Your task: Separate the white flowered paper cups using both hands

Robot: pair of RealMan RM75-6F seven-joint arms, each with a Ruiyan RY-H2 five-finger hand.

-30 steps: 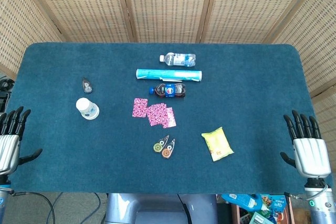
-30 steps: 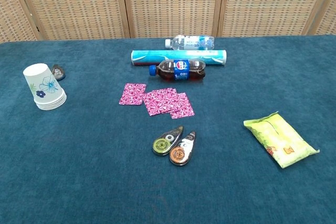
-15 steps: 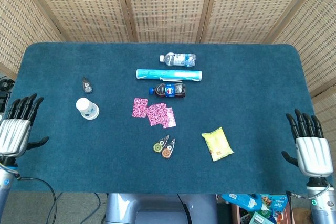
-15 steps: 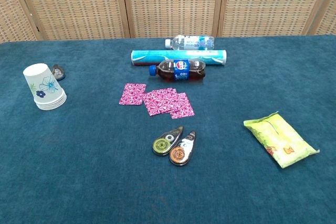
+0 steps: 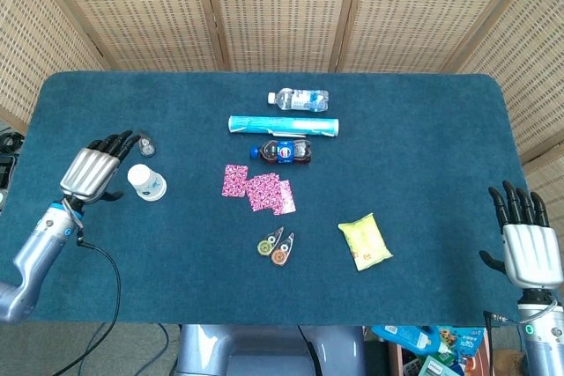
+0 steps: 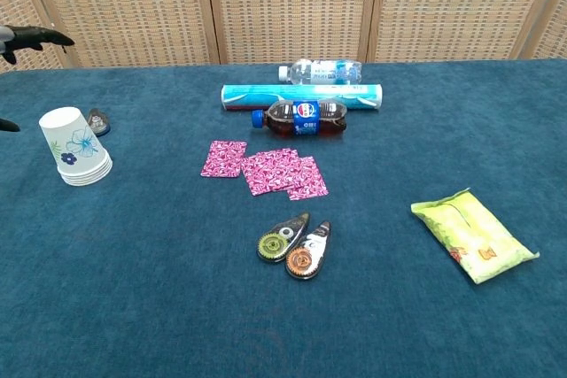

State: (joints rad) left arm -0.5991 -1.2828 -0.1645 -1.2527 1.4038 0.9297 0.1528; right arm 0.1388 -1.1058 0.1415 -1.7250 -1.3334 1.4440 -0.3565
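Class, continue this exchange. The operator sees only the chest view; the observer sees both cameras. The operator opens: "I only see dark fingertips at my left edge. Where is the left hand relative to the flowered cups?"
Observer: The left hand hovers just left of the cup stack, fingers apart and holding nothing. I cannot tell whether it touches the stack.
Operator: And the right hand? I see nothing of it.
Observer: The right hand is by the table's near right corner, fingers apart, far from the cups.
Operator: Anything close to the left fingertips?
Observer: They point toward the small grey correction tape lying just beyond the stack.
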